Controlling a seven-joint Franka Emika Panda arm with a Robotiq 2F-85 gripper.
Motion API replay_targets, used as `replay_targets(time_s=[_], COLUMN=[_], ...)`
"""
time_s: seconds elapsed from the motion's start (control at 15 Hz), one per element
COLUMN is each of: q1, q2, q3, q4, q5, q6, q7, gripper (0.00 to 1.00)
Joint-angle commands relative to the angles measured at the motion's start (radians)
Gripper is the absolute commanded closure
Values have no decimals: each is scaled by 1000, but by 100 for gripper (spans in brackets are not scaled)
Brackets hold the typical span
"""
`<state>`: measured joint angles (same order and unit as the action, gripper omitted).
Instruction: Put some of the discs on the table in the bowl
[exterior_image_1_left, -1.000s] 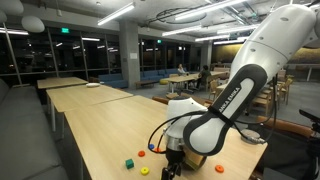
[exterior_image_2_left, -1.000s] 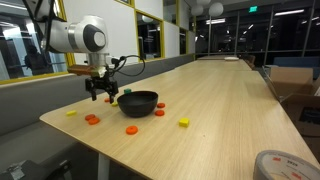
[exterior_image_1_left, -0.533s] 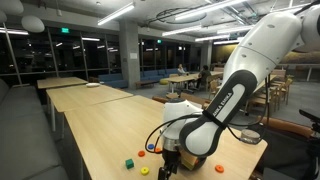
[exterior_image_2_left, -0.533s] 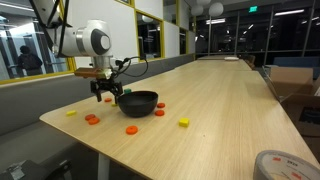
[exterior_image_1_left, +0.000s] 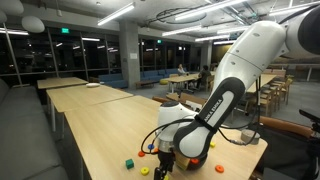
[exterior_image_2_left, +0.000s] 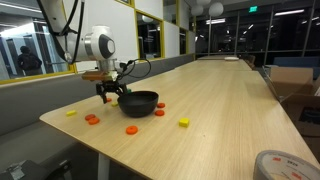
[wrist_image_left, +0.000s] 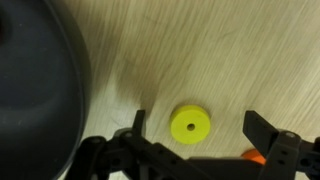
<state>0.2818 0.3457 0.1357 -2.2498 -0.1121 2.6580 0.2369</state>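
Note:
In the wrist view a yellow disc (wrist_image_left: 190, 125) with a centre hole lies on the pale wood table (wrist_image_left: 200, 50), between the spread fingers of my open gripper (wrist_image_left: 200, 128), which touch nothing. An orange disc (wrist_image_left: 254, 157) peeks out beside the right finger (wrist_image_left: 262, 130). The black bowl (wrist_image_left: 35, 90) fills the left side. In an exterior view the gripper (exterior_image_2_left: 108, 95) hangs low just left of the bowl (exterior_image_2_left: 139, 102). Orange discs (exterior_image_2_left: 92, 119) (exterior_image_2_left: 130, 128), a red disc (exterior_image_2_left: 159, 113) and a yellow disc (exterior_image_2_left: 71, 113) lie around it.
A small green cube (exterior_image_1_left: 129, 162) sits near a yellow disc (exterior_image_1_left: 144, 171) by the table's front edge. A yellow piece (exterior_image_2_left: 184, 122) lies right of the bowl. A tape roll (exterior_image_2_left: 278, 163) and a cardboard box (exterior_image_2_left: 290, 78) stand off to the right.
The arm has shifted closer to the yellow disc and a little lower over the table. The jaws have stayed open and the discs have not moved.

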Motion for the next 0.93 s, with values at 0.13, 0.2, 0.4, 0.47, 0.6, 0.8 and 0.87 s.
replay_targets(time_s=[0.13, 0.2, 0.4, 0.47, 0.6, 0.8, 0.87], q1=[20, 20, 24, 26, 30, 42, 50], q2=[34, 39, 42, 43, 40, 29, 24], q3=[-38, -41, -49, -52, -58, -69, -76], q4=[53, 58, 63, 64, 68, 70, 71], q5=[-29, -28, -35, -40, -50, -78, -94], q6=[-1, -4, -10, -11, -14, -20, -27], q7=[28, 26, 26, 29, 32, 53, 66], gripper=[0, 0, 27, 34, 51, 73, 80])
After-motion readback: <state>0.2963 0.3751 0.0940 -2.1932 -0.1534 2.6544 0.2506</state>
